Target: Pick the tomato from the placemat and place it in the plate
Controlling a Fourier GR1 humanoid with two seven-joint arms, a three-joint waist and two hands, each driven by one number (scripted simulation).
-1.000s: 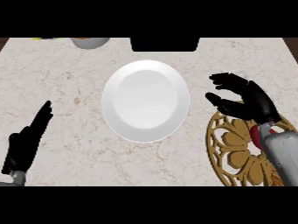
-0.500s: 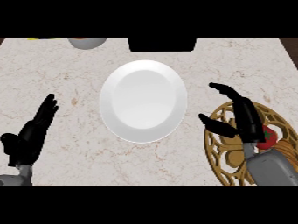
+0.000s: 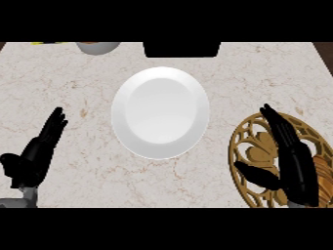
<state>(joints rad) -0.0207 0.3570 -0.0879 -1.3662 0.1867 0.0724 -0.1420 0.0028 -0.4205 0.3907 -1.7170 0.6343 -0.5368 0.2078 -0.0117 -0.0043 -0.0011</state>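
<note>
Fingers on your right hand point(image 3: 293, 163) are stretched out nearly straight, pointing toward 11 o'clock, with the thumb splayed off to the left; the hand is spread flat and has nothing in it that you can see. It lies over the placemat point(image 3: 252, 151), a round golden-brown openwork mat at about 4 o'clock in the head view, and it covers much of the mat's middle and right side. You cannot see the tomato from here; if it is on the mat, the hand and forearm hide it, and whether the palm touches anything underneath cannot be told. Your left hand point(image 3: 33, 154) sits at about 8 o'clock near the lower left edge, open as well, fingers straight and pointing toward 1 o'clock, thumb out to the left, holding nothing. Between the two hands, a little above centre, you have the white plate point(image 3: 160, 113), oval-looking, with nothing on it; its right rim is near the mat's left rim but apart from it. At 11 o'clock along the far edge stands a grey bowl point(image 3: 97, 47), partly cut off, and at 12 o'clock a dark block point(image 3: 182, 49) sits against that same edge. Everything rests on a pale marbled counter point(image 3: 68, 83), with dark flooring showing at both upper corners.
</note>
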